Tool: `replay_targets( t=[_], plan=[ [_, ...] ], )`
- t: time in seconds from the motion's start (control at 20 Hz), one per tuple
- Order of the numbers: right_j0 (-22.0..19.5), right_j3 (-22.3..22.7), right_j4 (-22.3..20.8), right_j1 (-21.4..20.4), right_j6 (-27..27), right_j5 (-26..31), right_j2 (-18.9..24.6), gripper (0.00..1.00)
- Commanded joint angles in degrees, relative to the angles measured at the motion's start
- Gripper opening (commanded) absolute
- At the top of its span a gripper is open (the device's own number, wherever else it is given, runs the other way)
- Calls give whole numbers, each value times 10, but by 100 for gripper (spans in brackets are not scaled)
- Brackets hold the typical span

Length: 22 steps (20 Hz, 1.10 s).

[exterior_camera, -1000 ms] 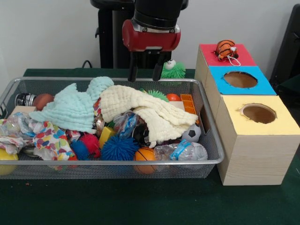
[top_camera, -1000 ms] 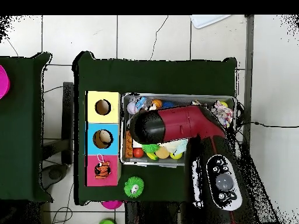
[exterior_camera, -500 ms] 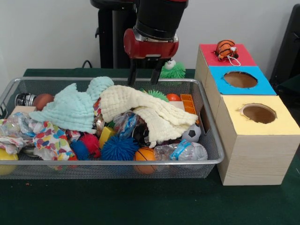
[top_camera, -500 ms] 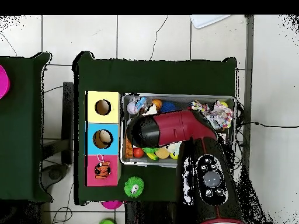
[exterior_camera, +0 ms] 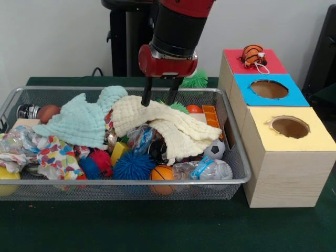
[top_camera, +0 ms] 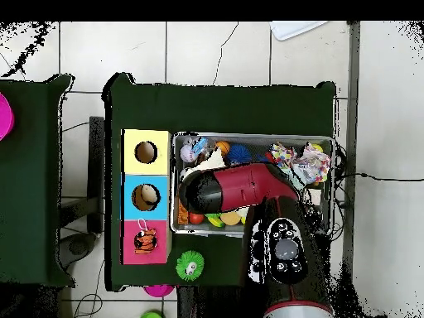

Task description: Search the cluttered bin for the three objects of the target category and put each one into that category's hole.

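Note:
My gripper (exterior_camera: 159,101) hangs open over the back of the wire bin (exterior_camera: 231,152), its two black fingertips just above the cream cloth (exterior_camera: 168,123). Nothing is between them. A pale green cloth (exterior_camera: 84,118) lies left of the cream one. Under and in front of the cloths sit a blue spiky ball (exterior_camera: 133,165), a small basketball (exterior_camera: 163,173), a mini soccer ball (exterior_camera: 214,149) and a crushed plastic bottle (exterior_camera: 207,169). In the overhead view the red arm (top_camera: 236,186) covers the bin's middle and hides the gripper.
Three boxes stand right of the bin: red-topped (exterior_camera: 262,64) with a tiger-striped toy (exterior_camera: 253,54) on it, blue-topped (exterior_camera: 269,89) and yellow-topped (exterior_camera: 290,127), the last two each with a round hole. A green spiky toy (exterior_camera: 195,80) lies behind the bin.
The gripper has come down and slightly back, to just over the cream cloth. In the overhead view the arm swung toward the boxes' side. The bin's contents are unmoved.

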Motion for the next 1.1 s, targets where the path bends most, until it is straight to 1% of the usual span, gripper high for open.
replay_targets(
  t=[0.05,0.2,0.55,0.75,1.05,1.1],
  plan=[
    [14,-10,-17,55,133,-55,-35,100],
    [20,-14,-12,68,132,-72,-45,100],
    [28,-9,1,89,130,-114,-66,100],
    [19,-1,19,98,124,-126,-62,100],
    [10,8,28,98,116,-136,-60,100],
    [11,7,34,100,119,-131,-64,0]
  ],
)
